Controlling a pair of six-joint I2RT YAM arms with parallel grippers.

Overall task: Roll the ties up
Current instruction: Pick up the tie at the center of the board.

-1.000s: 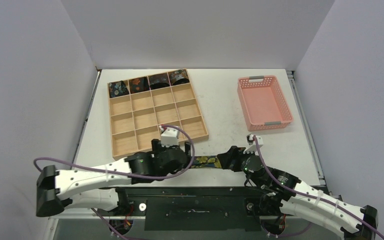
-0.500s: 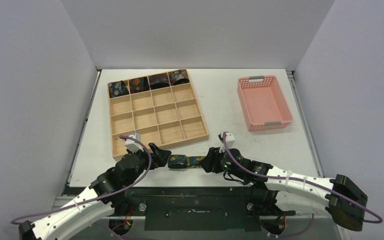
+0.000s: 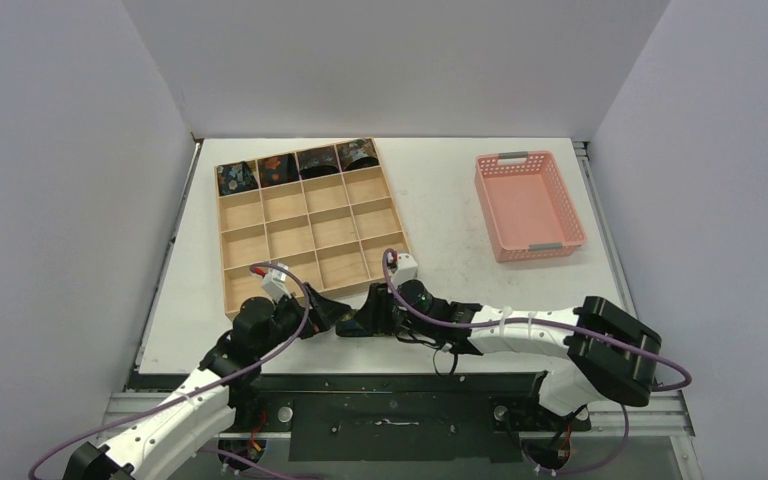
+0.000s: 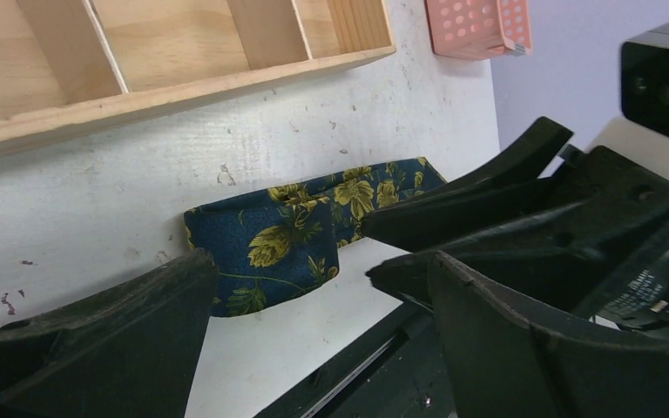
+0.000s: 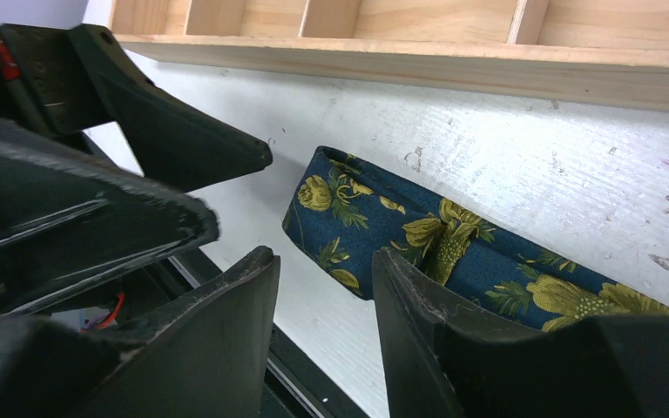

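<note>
A navy tie (image 4: 283, 239) with yellow floral print lies as a folded strip on the white table near the front edge, just below the wooden tray (image 3: 310, 232). In the top view only a little of the tie (image 3: 350, 326) shows between the two grippers. My left gripper (image 4: 314, 322) stands wide open at the tie's left end, holding nothing. My right gripper (image 5: 324, 261) is partly open and closing, with the tie's end in view between its jaws; the tie (image 5: 418, 235) runs on beyond its right finger (image 5: 435, 340). Several rolled ties (image 3: 280, 168) fill the tray's back row.
A pink plastic basket (image 3: 550, 190) stands at the back right. The tray's front wall (image 5: 418, 57) runs close behind the tie. The table's front edge and a dark rail (image 3: 410, 385) lie right under both grippers.
My right arm swept left along the front edge and its jaws narrowed. The tie shows shorter, partly hidden under my right gripper. My left arm drew back to the left, still open.
</note>
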